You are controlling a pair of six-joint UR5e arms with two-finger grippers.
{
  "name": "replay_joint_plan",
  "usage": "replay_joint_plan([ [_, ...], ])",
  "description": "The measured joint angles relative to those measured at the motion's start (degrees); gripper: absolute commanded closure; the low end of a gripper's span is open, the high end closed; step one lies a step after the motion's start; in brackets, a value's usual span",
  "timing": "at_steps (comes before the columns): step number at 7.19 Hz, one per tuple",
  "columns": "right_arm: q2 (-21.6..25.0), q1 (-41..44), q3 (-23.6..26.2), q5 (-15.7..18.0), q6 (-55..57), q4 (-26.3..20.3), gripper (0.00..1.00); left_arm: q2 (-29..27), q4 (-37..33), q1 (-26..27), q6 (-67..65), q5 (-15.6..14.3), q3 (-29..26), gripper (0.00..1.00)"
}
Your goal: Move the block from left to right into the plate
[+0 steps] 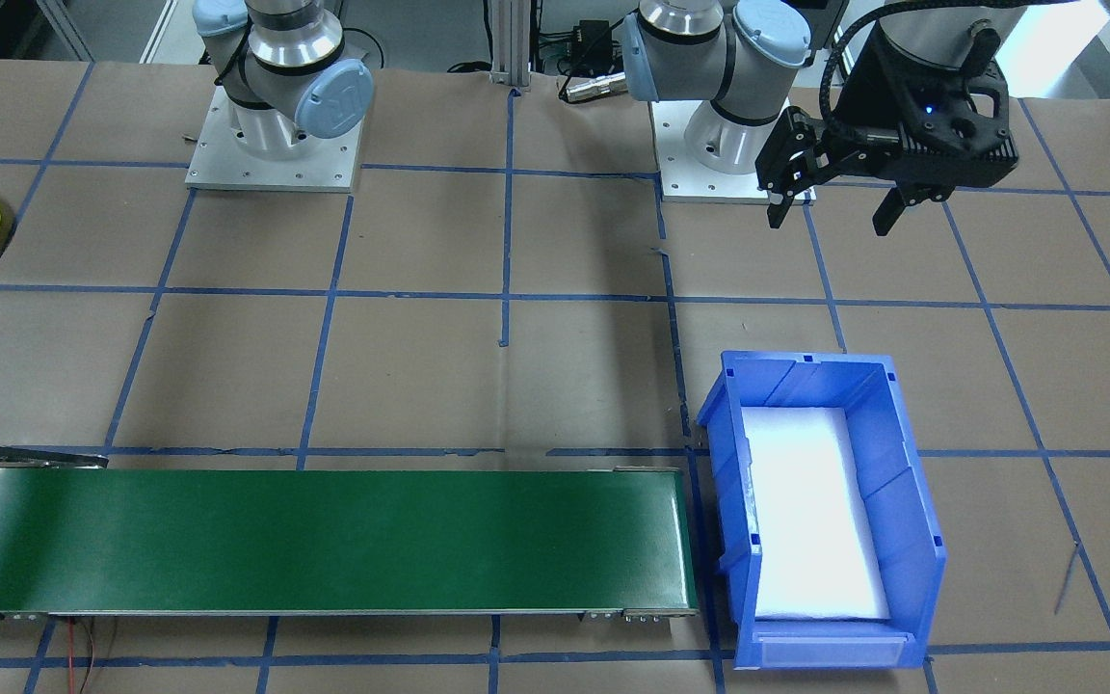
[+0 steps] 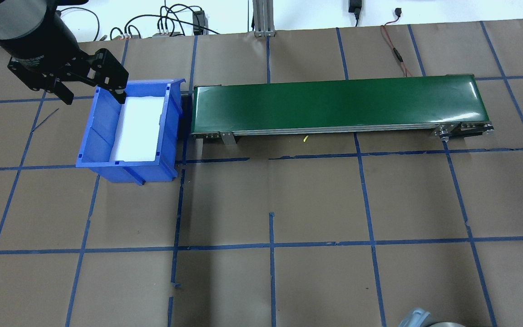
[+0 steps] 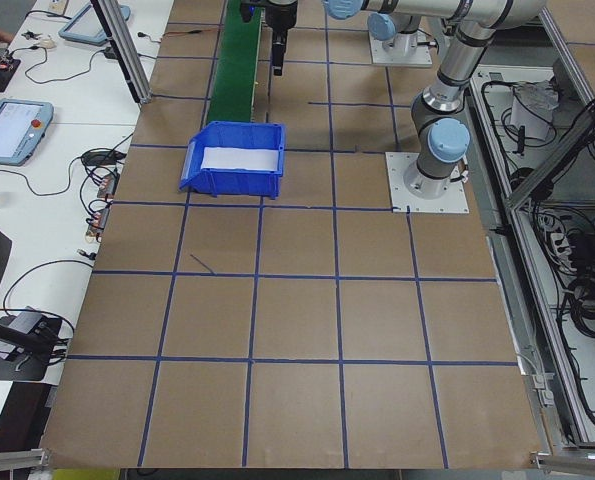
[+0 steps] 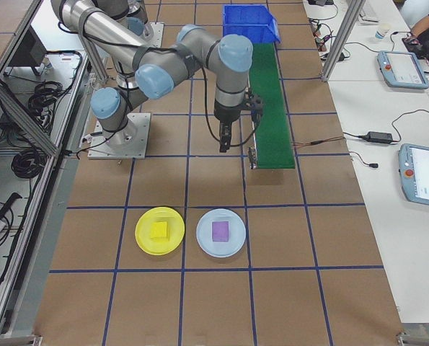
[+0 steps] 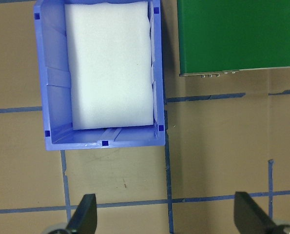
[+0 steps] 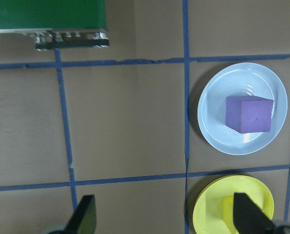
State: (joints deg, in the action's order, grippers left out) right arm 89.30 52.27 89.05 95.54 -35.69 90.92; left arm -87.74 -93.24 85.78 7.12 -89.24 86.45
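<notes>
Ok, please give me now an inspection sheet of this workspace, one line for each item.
Surface: brown paper table with a blue tape grid.
Job's things: yellow plate holds a yellow block; beside it, a light blue plate holds a purple block.
Clutter: green conveyor, nothing on its belt; blue bin with a white foam liner, no block inside.
Hands: left hand open, empty, raised near the bin; right hand open, empty, above the table beside the plates.
Cables: red wire near the conveyor.
Surroundings: side tables with tablets and cables.
</notes>
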Motion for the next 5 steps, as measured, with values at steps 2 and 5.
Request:
replay_joint_plan([
  [2,2.50,6.44,-1.38,0.11,4.36,-3.40,0.00,0.02,-0.01,-0.01,-0.01,0.10,0.03,0.00],
  [5,3.88,8.80,-1.87,-2.30,5.12,-3.99,0.00,0.03,-0.01,-0.03,-0.01,0.14,0.04,0.00],
])
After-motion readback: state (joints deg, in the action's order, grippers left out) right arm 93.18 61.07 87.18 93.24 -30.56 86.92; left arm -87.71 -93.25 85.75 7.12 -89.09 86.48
